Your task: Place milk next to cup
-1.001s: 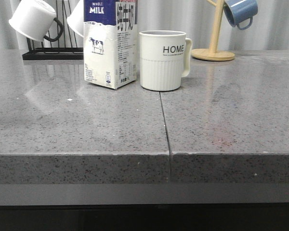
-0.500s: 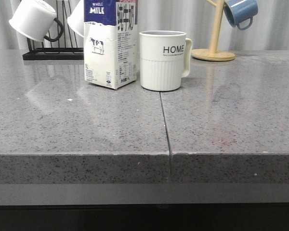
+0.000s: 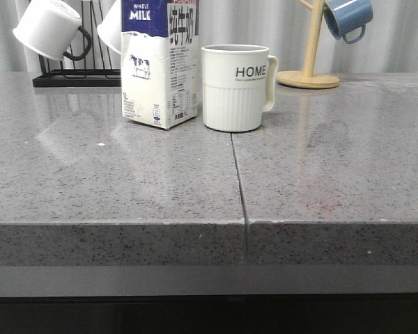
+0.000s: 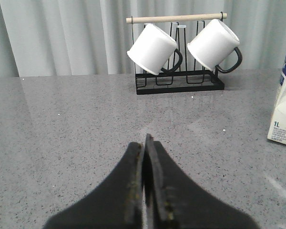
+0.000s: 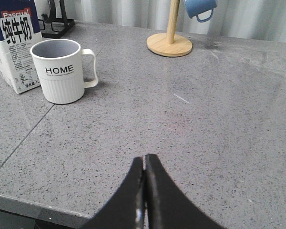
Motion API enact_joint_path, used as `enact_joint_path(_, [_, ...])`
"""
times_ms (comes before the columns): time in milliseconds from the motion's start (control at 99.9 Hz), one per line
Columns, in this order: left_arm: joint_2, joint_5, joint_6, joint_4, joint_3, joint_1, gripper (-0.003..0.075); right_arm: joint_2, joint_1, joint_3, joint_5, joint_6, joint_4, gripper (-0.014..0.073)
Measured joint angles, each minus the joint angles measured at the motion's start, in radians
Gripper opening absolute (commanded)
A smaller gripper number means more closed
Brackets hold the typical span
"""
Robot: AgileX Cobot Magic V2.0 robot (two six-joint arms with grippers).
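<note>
The milk carton (image 3: 160,64), white with a dark blue top, stands upright on the grey counter just left of the cream ribbed HOME cup (image 3: 237,87), with a narrow gap between them. Both also show in the right wrist view: the milk (image 5: 14,45) and the cup (image 5: 61,70). An edge of the carton (image 4: 285,109) shows in the left wrist view. My left gripper (image 4: 147,140) is shut and empty, over bare counter away from the carton. My right gripper (image 5: 144,158) is shut and empty, near the counter's front edge, well away from the cup. Neither gripper shows in the front view.
A black wire rack (image 4: 180,81) with two white black-handled mugs (image 4: 153,49) stands at the back left. A wooden mug tree (image 3: 309,73) with a blue mug (image 3: 348,17) stands at the back right. A seam (image 3: 238,181) runs down the grey counter.
</note>
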Motion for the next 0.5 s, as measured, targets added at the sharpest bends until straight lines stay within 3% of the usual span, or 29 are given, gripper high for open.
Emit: enact_joint_path(500, [-0.247, -0.002, 0.000, 0.000, 0.226, 0.000, -0.0020, 0.000, 0.000, 0.000, 0.000, 0.000, 0.000, -0.0055])
